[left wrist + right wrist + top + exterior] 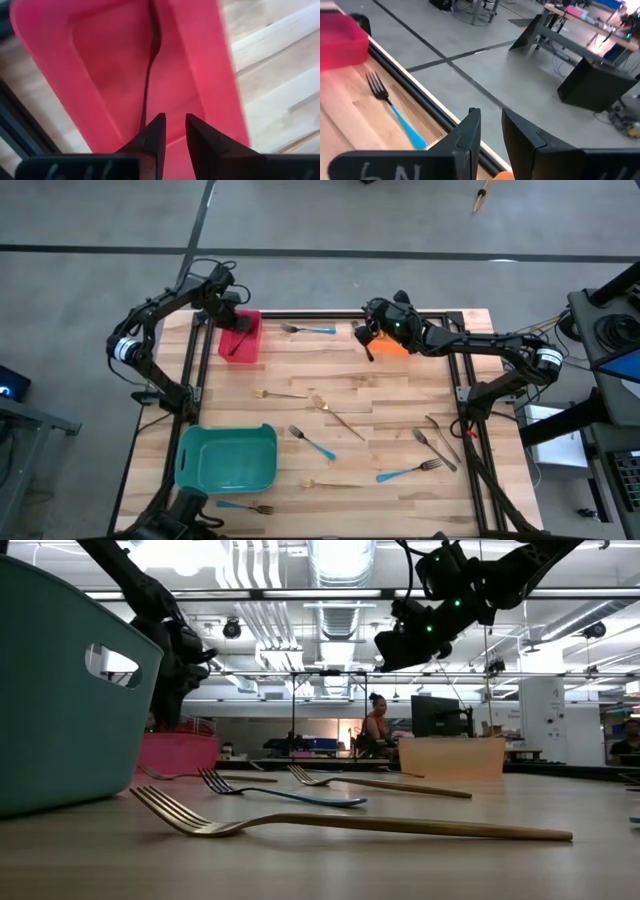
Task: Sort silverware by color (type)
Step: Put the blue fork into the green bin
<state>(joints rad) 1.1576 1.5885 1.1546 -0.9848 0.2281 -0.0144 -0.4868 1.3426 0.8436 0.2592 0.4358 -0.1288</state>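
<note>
Left hand (173,131) is positioned directly above the red bin (200,65), fingers parted by a narrow gap, nothing between them. One dark fork (150,65) lies inside the bin on its floor. Wooden counter (280,75) is visible beside the bin.

Gold, grey, blue-handled forks (330,418) scattered, one seemingly binned

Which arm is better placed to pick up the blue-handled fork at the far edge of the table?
Probably the right. The right gripper hangs over the orange bin, near the blue-handled fork, and its wrist view shows that fork. The left gripper is over the red bin.
</note>
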